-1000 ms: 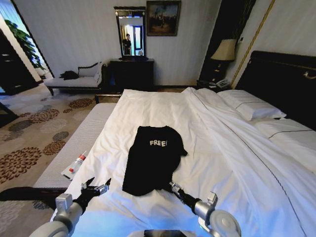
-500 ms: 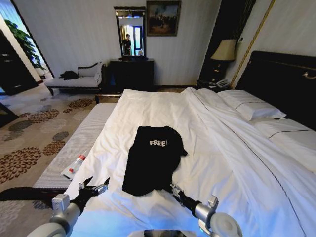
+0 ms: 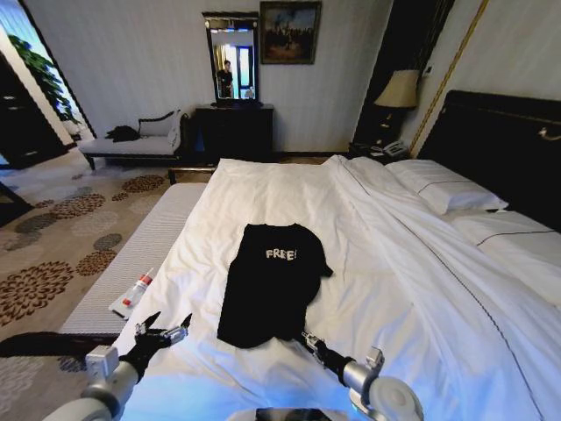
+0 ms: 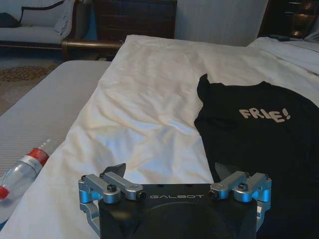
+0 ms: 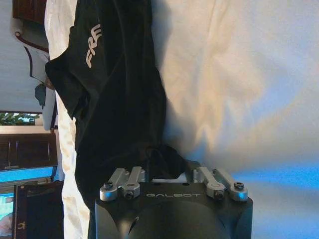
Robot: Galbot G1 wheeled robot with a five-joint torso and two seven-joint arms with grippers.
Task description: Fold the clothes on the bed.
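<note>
The clothes (image 3: pixel 267 281), a black T-shirt with white "FREE" lettering, lie flat on the white duvet of the bed (image 3: pixel 394 263). My right gripper (image 3: pixel 307 337) sits at the shirt's near hem. In the right wrist view the right gripper (image 5: pixel 167 159) is closing, with a bunched fold of the clothes (image 5: pixel 114 84) at its tips. My left gripper (image 3: pixel 171 323) hovers open over the duvet, left of the hem and clear of it. The left wrist view shows the left gripper (image 4: pixel 170 169) spread wide, the clothes (image 4: pixel 254 134) lying ahead on one side.
A grey bench (image 3: pixel 131 254) runs along the bed's left edge with a plastic bottle (image 3: pixel 131 294) on it, also the bottle (image 4: pixel 22 169). White pillows (image 3: pixel 443 186) and a dark headboard (image 3: pixel 500 132) are at the right. Patterned carpet and a chaise (image 3: pixel 131 145) lie beyond.
The left gripper has moved a little higher and the right a little lower. The T-shirt lies as before.
</note>
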